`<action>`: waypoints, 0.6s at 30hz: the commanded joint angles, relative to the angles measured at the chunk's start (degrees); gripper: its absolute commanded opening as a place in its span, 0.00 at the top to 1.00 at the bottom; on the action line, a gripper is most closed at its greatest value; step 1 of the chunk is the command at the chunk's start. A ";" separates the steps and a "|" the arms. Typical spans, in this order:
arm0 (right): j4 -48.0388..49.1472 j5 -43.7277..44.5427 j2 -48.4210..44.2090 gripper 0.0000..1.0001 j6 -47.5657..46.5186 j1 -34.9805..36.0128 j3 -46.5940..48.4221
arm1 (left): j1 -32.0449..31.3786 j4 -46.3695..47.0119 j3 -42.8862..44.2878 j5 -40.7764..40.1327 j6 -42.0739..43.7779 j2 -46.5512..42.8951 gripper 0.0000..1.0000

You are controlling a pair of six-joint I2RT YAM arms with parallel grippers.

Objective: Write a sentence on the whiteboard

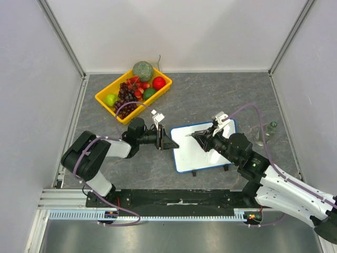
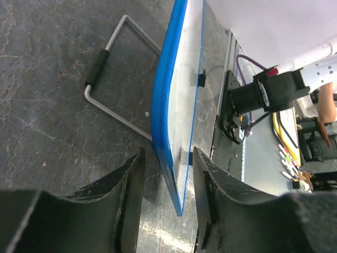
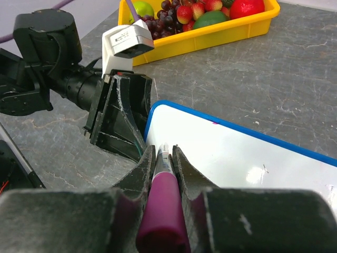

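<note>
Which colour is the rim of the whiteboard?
Blue. The rim of the whiteboard shows best in the left wrist view.

No legible text, label, brand or number in any view; whiteboard (image 1: 192, 155) face bare of words.

Dark grey marbled table (image 1: 210, 95), yellow fruit bin (image 1: 162, 90) at back left, whiteboard (image 1: 195, 155) in the middle

The whiteboard (image 3: 253, 153) looks glossy, the table (image 3: 274, 68) matt.
</note>
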 commanded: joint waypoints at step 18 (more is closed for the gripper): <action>4.23 4.48 3.31 1.00 -1.22 2.44 1.56 | 0.51 5.57 2.89 7.26 1.88 4.54 0.96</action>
